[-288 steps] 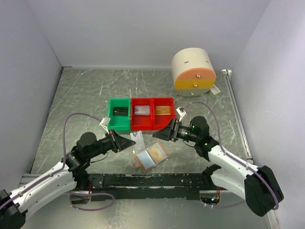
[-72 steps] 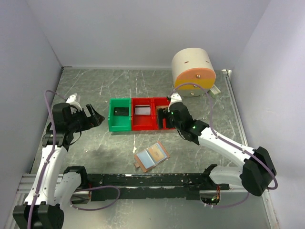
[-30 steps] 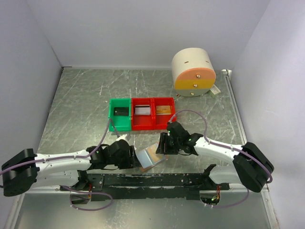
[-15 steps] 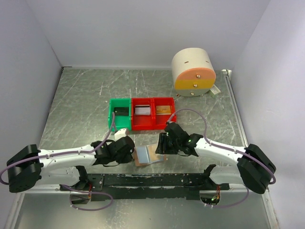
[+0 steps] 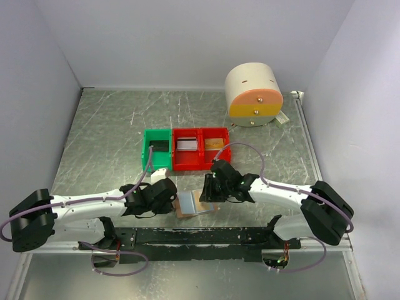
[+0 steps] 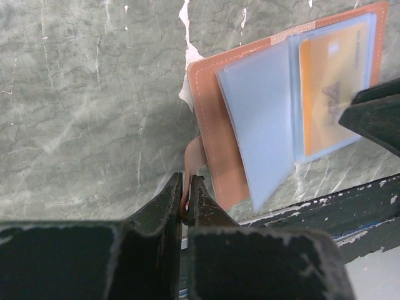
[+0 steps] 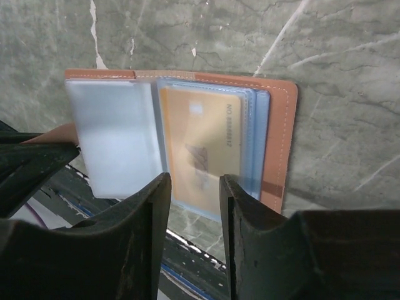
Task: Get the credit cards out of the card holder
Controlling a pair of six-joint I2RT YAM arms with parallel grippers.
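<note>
The card holder (image 5: 192,204) lies open near the table's front edge, tan leather with pale blue sleeves (image 6: 259,125). A gold credit card (image 7: 200,147) sits in its right-hand sleeve, also visible in the left wrist view as a gold card (image 6: 331,94). My left gripper (image 6: 186,187) is shut on the holder's small leather strap (image 6: 195,156) at its left edge. My right gripper (image 7: 194,184) hovers open just over the gold card's near edge, nothing between its fingers. Other credit cards lie in the bins: a dark one (image 5: 160,145), a silver one (image 5: 187,145) and a gold one (image 5: 214,144).
A green bin (image 5: 148,164) and two joined red bins (image 5: 200,164) stand behind the holder. A big cream cylinder with an orange band (image 5: 252,94) is at the back right. The black rail (image 5: 200,236) runs along the near edge just below the holder.
My left gripper closed on the holder's strap and has held still since. The right gripper slid a little left over the holder and its jaws narrowed.
</note>
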